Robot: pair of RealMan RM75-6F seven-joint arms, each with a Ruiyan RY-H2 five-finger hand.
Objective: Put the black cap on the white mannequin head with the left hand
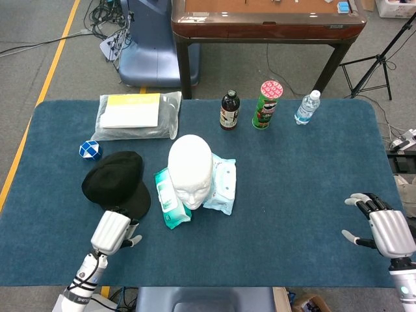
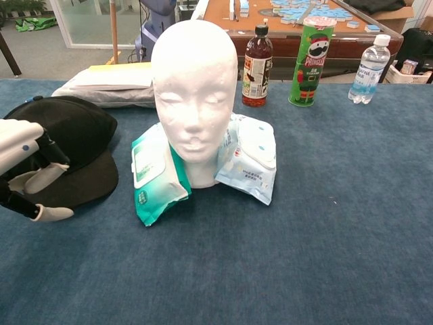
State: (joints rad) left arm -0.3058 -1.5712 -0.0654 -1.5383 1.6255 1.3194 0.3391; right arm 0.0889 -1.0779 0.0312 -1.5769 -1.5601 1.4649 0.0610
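Now left hand [image 2: 24, 172] sits at the cap's [image 1: 116, 180] brim, fingers apart, holding nothing; brim points toward the robot.

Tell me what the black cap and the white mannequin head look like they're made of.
The black cap looks like soft matte fabric: its crown slumps and its brim lies flat. The white mannequin head looks like foam, probably polystyrene: a dull, faintly grainy white surface with no shine.
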